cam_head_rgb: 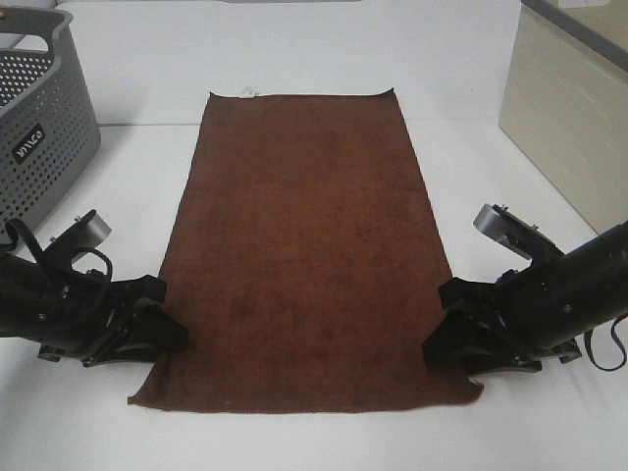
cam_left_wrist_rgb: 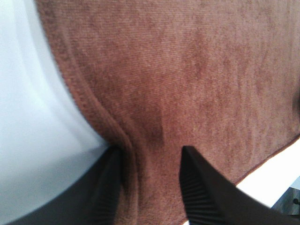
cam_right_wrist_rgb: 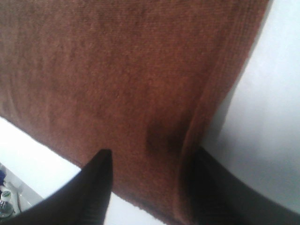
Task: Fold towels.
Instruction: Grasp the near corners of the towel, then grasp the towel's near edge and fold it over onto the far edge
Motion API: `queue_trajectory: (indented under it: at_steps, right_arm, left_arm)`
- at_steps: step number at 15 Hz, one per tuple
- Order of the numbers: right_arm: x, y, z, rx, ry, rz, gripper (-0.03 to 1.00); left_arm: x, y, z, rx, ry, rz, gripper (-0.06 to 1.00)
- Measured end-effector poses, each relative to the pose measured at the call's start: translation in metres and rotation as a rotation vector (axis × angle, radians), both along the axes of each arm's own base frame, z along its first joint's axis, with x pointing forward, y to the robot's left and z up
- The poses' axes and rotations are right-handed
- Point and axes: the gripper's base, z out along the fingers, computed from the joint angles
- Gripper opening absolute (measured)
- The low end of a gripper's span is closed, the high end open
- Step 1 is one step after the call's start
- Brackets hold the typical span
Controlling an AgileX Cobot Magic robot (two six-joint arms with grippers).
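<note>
Evidently at the grasp, the left end effector [cam_head_rgb: 169, 314] and right end effector [cam_head_rgb: 439, 322] straddle the towel [cam_head_rgb: 304, 245] at its lower-frame side edges, jaws parted; next they must pinch and pull it toward the front.

Basket [cam_head_rgb: 39, 118] and open-topped bin run off the frame edges. Tag [cam_head_rgb: 246, 93] too small to read. Wrist views soft, and towel [cam_left_wrist_rgb: 187, 70] overruns both. Left gripper [cam_left_wrist_rgb: 151, 151], right gripper [cam_right_wrist_rgb: 152, 153]: fingers cropped, but the hem's not actually pinched yet. Corner clutter [cam_right_wrist_rgb: 7, 194]: unidentifiable blur.
</note>
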Motion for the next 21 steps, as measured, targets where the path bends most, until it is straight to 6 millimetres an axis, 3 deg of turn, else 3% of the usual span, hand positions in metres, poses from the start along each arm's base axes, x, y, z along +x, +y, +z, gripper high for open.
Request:
queue_trajectory:
  at_steps: [2, 4, 8, 14, 21]
  right_arm:
    - [0.002, -0.002, -0.003, -0.030, 0.017, -0.069, 0.18]
    - [0.003, -0.003, -0.004, -0.041, 0.022, -0.097, 0.00]
    - [0.001, -0.004, -0.001, -0.050, 0.027, -0.092, 0.00]
    - [-0.006, -0.003, 0.031, -0.026, 0.008, -0.067, 0.00]
    - [-0.055, -0.012, 0.017, -0.085, 0.097, -0.086, 0.00]
  left_arm:
    - [0.000, 0.002, -0.002, 0.021, 0.002, 0.006, 0.06]
    - [0.000, 0.002, -0.002, 0.022, 0.002, 0.006, 0.00]
    - [-0.004, 0.003, 0.010, 0.021, -0.022, 0.006, 0.00]
    - [-0.032, 0.008, 0.022, 0.022, -0.015, 0.012, 0.00]
    - [-0.074, 0.013, 0.024, 0.020, 0.036, -0.011, 0.00]
